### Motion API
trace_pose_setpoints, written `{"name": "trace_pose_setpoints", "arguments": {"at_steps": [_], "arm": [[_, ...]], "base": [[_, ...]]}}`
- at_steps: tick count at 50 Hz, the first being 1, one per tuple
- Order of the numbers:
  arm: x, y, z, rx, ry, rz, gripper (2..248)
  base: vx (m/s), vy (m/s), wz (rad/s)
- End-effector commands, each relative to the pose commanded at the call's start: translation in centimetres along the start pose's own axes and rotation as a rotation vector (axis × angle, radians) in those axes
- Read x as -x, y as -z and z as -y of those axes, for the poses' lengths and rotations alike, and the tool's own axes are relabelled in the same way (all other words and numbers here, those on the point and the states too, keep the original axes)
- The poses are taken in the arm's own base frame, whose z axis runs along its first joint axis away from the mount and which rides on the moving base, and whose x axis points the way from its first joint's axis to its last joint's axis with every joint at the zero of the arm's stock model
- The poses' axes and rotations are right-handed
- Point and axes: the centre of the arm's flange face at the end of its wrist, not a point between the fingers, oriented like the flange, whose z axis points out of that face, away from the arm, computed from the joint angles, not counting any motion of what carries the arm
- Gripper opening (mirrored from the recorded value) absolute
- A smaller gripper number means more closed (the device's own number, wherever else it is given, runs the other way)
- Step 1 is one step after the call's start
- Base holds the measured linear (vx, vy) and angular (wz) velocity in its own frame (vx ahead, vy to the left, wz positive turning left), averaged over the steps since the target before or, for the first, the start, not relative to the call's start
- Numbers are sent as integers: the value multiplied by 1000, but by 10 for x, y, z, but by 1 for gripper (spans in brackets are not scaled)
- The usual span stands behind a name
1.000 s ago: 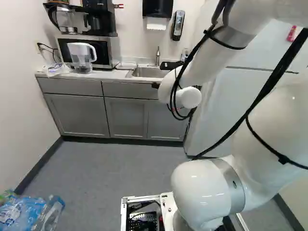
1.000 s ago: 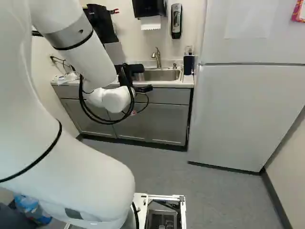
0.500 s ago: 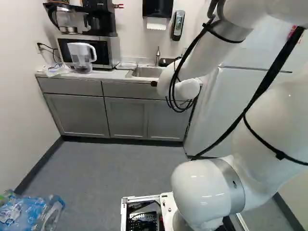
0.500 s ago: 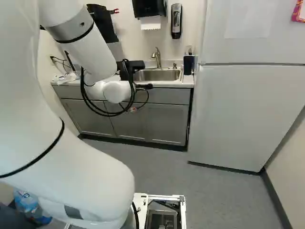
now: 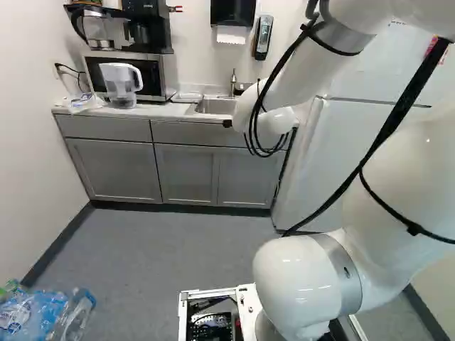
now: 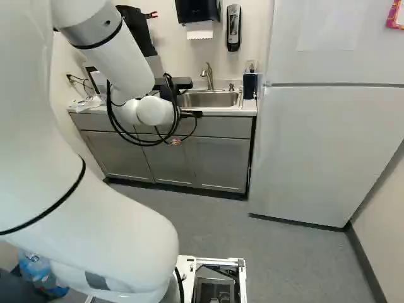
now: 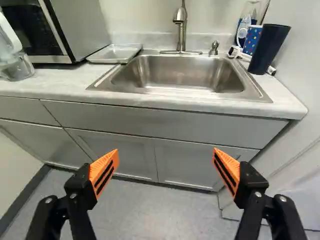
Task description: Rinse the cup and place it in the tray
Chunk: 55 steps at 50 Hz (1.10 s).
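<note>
Cup (image 7: 269, 50) and tray (image 7: 114, 53) flank the sink (image 7: 185, 75), and that sideways spread is what our next move turns on. We have the tool (image 7: 166, 160) released and holding nothing, its orange pads wide apart, short of the worktop (image 7: 55, 85). The dark, tall cup stands on the worktop ahead of the tool and off to its right, in the corner by the fridge (image 6: 322, 145). The shallow tray lies ahead and to the tool's left, past the sink's other end; the faucet (image 7: 181, 25) is nearly straight ahead, behind the basin.

We take the cup to be upright, its long axis vertical, so the pads, set side by side, should suit closing across its body. To reach it we would need to carry the tool forward and rightward, clear of the worktop's front edge. A spotted cup (image 7: 254, 36) stands just behind, and a careless approach could knock it or brush the fridge. We judge the task to be at its start: pick up first, then rinse leftward under the faucet, then on to the tray.
</note>
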Motion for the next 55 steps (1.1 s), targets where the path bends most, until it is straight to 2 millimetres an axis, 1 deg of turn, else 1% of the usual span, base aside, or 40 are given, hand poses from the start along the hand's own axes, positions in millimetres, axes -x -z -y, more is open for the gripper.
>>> {"name": "trace_pose_setpoints", "arguments": {"at_steps": [55], "arm": [[-64,1,0,1,0,-121,247]], "base": [[0,0,0]]}}
